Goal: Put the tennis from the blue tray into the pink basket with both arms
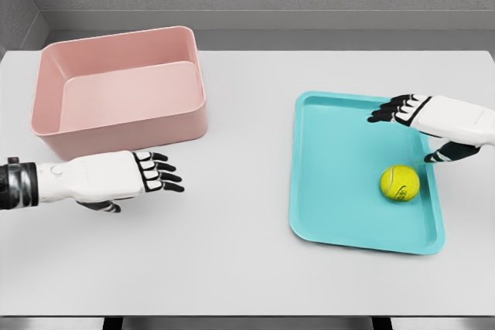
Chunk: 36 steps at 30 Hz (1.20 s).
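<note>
Left arm enters from the left edge, low, forearm level and pointing right. Dark cuff at the wrist, white shell beyond it. Left hand (128,178) flat, palm down, four black-tipped fingers (161,173) stretched out and slightly fanned toward the right; thumb tucked under, its tip showing below the palm. Holds nothing.

Right arm enters from the right edge, higher in the view, forearm angled a little up toward the left. Right hand (433,121) also palm down, fingers (390,110) extended leftward, loosely spread. Thumb hangs down and apart from the palm, pointing lower left. Nothing in its grasp.
</note>
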Each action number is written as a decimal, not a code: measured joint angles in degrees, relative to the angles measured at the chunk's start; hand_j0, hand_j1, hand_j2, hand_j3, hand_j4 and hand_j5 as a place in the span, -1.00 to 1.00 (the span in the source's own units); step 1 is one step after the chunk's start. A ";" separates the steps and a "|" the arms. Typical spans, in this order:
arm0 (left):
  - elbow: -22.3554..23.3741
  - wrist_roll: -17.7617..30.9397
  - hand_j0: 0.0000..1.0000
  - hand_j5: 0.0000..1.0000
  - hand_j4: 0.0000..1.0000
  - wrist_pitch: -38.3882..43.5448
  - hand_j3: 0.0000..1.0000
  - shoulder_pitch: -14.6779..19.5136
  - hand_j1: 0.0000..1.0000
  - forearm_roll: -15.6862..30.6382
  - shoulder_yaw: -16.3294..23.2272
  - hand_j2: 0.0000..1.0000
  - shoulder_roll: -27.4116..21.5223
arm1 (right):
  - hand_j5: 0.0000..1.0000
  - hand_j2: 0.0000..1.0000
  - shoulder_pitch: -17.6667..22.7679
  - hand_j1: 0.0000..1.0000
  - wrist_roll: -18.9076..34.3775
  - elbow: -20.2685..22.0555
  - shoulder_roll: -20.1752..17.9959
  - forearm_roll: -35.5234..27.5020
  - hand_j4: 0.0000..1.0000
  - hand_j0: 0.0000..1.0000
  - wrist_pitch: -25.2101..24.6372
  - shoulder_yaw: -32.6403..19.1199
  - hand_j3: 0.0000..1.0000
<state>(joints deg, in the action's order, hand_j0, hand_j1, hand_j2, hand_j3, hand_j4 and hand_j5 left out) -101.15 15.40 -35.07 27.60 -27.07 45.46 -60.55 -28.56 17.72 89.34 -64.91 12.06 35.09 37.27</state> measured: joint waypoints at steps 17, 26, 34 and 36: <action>0.00 0.53 1.00 1.00 1.00 -0.01 1.00 0.97 1.00 0.97 0.18 1.00 0.31 | 1.00 1.00 4.83 1.00 2.69 -0.26 0.06 0.14 1.00 1.00 0.02 -0.32 1.00; 0.00 0.56 1.00 1.00 1.00 -0.01 1.00 0.97 1.00 0.89 0.19 1.00 0.23 | 1.00 1.00 5.27 1.00 2.59 -0.17 0.08 0.08 1.00 1.00 0.01 -0.10 1.00; 0.00 0.59 1.00 1.00 1.00 -0.01 1.00 0.97 1.00 0.95 0.19 1.00 -0.01 | 1.00 1.00 5.54 1.00 2.53 1.76 -0.19 0.00 1.00 1.00 0.01 0.24 1.00; 0.00 0.59 1.00 1.00 1.00 -0.01 1.00 0.97 1.00 0.95 0.19 1.00 -0.09 | 1.00 1.00 5.62 1.00 2.52 2.16 -0.21 -0.01 1.00 1.00 0.01 0.53 1.00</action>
<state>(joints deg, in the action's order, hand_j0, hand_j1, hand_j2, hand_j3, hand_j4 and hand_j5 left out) -101.15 15.99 -35.08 28.57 -26.11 45.65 -60.65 -22.94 20.24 91.50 -65.12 12.05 35.09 37.80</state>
